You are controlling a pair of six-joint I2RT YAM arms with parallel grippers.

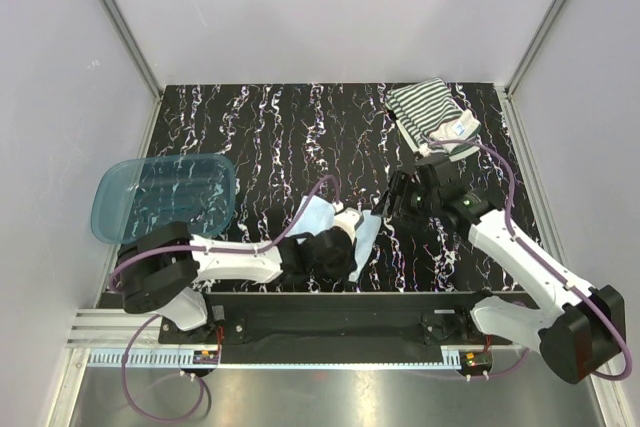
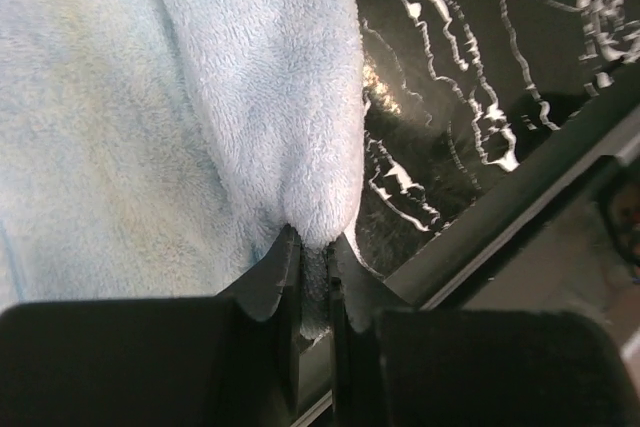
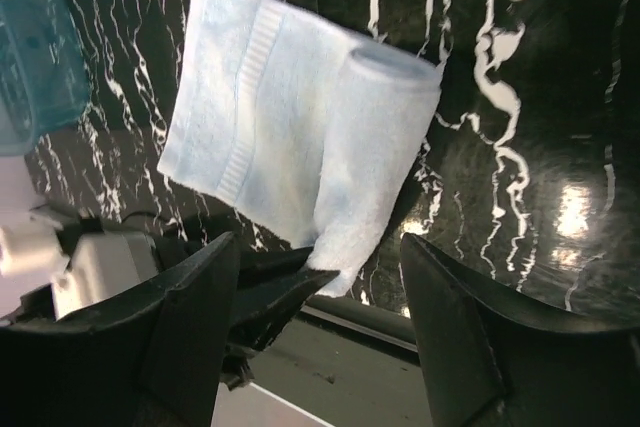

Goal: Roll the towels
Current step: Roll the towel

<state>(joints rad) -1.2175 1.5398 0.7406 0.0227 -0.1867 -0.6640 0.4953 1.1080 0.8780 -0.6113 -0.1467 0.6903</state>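
Note:
The light blue towel (image 1: 366, 231) lies at the near middle of the table, its right side rolled into a short tube (image 3: 375, 137) and the rest flat (image 3: 245, 117). My left gripper (image 1: 348, 257) (image 2: 313, 242) is shut on the near end of that roll, with fleece (image 2: 200, 97) pinched between its fingers (image 3: 285, 287). By the far roll end hovers my right gripper (image 1: 405, 197) (image 3: 318, 239), open and holding nothing. The striped towel (image 1: 430, 117) lies crumpled at the far right, with no gripper near it.
A translucent blue tub (image 1: 165, 195) (image 3: 30, 47) sits at the left of the black marbled tabletop (image 1: 280, 137). The metal rail of the near edge (image 3: 400, 332) runs just below the roll end. White walls enclose the table.

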